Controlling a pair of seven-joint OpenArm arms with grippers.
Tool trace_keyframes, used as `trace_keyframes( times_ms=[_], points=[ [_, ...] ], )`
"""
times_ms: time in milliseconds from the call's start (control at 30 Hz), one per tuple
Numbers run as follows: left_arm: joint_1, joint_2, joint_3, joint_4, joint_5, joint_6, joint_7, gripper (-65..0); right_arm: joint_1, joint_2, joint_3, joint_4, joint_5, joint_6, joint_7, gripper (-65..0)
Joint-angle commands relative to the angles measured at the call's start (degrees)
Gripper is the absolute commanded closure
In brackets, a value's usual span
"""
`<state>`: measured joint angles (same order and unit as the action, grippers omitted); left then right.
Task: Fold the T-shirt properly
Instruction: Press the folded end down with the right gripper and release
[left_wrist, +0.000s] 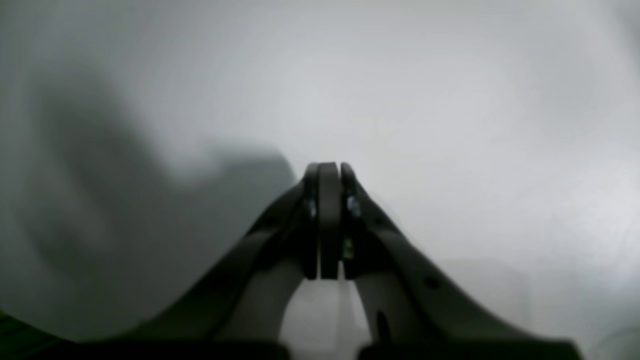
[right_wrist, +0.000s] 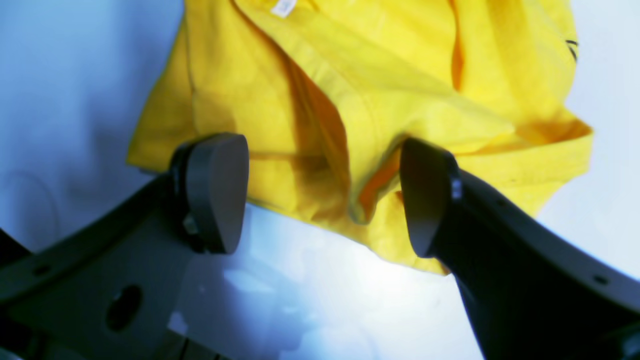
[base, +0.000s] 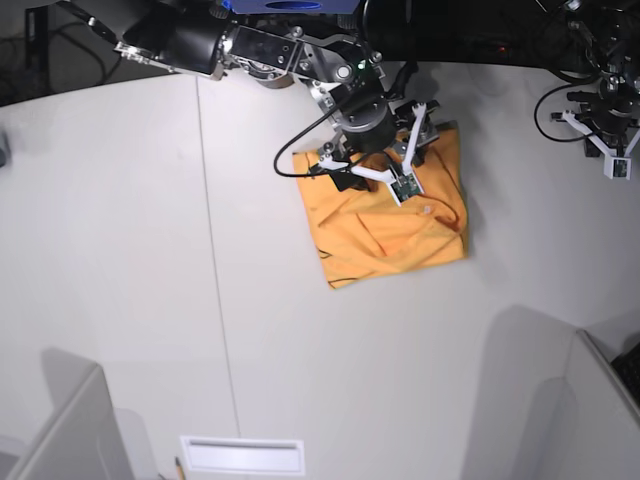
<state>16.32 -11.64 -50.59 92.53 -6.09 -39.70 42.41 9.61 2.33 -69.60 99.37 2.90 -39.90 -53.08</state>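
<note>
Dark fingertips (right_wrist: 220, 192) of the right gripper (right_wrist: 320, 195) stand spread wide over the far part of the T-shirt (right_wrist: 400, 90), holding nothing. Already a compact bundle, the shirt lies on the white table (base: 150, 250) under that arm, toward the far side. Off at the table's edge, the left gripper (left_wrist: 330, 220) is pressed closed on nothing. Folding looks unfinished; the next move likely calls for lifting clear or smoothing the rumpled edge.
</note>
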Motion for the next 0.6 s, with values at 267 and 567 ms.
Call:
trace_keyframes(
  times_ms=[267,567],
  points=[
    [-0.1,-1.1,-0.4,-1.4,-0.5,-0.3,-1.1,0.0,2.0,-1.0,2.3,1.1,-0.7,-0.1,3.6,0.0],
    [-0.6,-1.1,-0.4,-1.2,-0.5,-0.3,-1.1,0.0,1.8,-6.0,0.3,1.3,-0.5,3.6,4.1,0.0]
  ],
)
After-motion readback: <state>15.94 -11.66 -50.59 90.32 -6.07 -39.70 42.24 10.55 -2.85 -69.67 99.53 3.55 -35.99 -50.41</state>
